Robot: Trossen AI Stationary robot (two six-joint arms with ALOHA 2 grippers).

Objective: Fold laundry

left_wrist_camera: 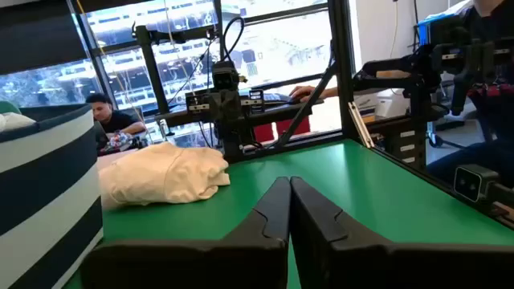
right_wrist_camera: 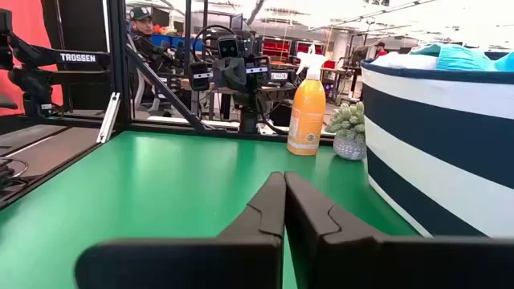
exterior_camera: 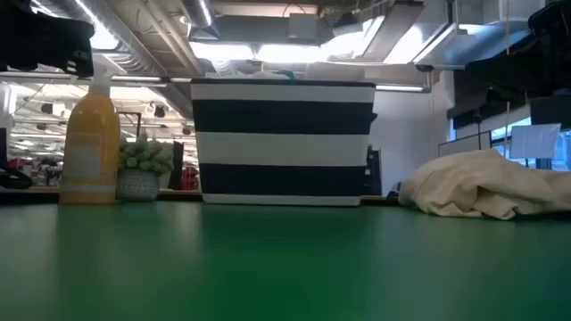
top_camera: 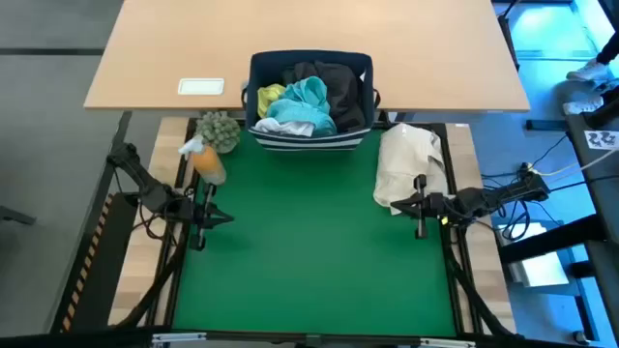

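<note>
left gripper (top_camera: 224, 218) parked high over the green mat (top_camera: 309, 261) at its left edge, claw pressed fully together, nothing in it; in its own wrist view, fingertips (left_wrist_camera: 283, 210) met in a single seam, pointing across the mat. just behind that arm, at the mat's far left corner, stood an orange spray bottle (top_camera: 206, 158) with a white nozzle, and right beside it a small potted plant (top_camera: 220, 130) with pale green leaves. seen from table height, bottle (exterior_camera: 89, 147) left of plant (exterior_camera: 143, 169), both upright.

at the far middle, sat a navy bin (top_camera: 309, 95) with a striped base, against the mat's back edge. heaped inside it, the laundry (top_camera: 308, 100): turquoise garment on top at centre, yellow-green piece at the left, dark charcoal and blackish cloth toward the right and back, a little white at the front. none of it out on the mat. from the low view, only the bin's striped wall (exterior_camera: 284, 143) visible.

right of the bin, lay a cream-beige cloth bundle (top_camera: 409, 162) on the mat's far right corner, rumpled. right gripper (top_camera: 395, 205) rested near the bundle's front end, claw likewise squeezed closed and empty, fingertips (right_wrist_camera: 283, 205) touching, aimed back across the mat.
</note>
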